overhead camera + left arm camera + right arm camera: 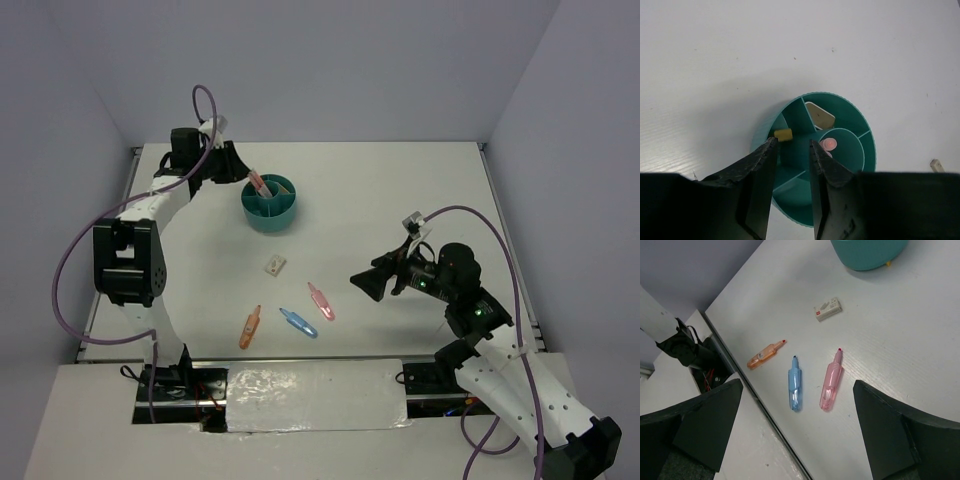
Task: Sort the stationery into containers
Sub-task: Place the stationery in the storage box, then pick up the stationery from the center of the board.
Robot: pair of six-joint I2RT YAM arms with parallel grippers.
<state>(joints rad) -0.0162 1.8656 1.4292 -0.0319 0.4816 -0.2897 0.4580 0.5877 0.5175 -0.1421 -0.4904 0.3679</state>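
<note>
The teal organiser cup [269,203] stands at the back left of the table. A pink pen [257,183] sticks out of its central tube. My left gripper [240,172] hovers just above the cup's left rim, open and empty. In the left wrist view the cup [840,107] holds a yellow eraser block [783,134] just past my left fingertip, a tan eraser [820,116] in another compartment and the pink pen end [829,144]. My right gripper [365,283] is wide open to the right of the pink marker [831,380], blue marker [795,389] and orange marker [765,354].
A white eraser block [275,265] lies on the table between the cup and the markers; it also shows in the right wrist view [828,309]. The table's near edge with a dark gap [715,365] runs just in front of the orange marker.
</note>
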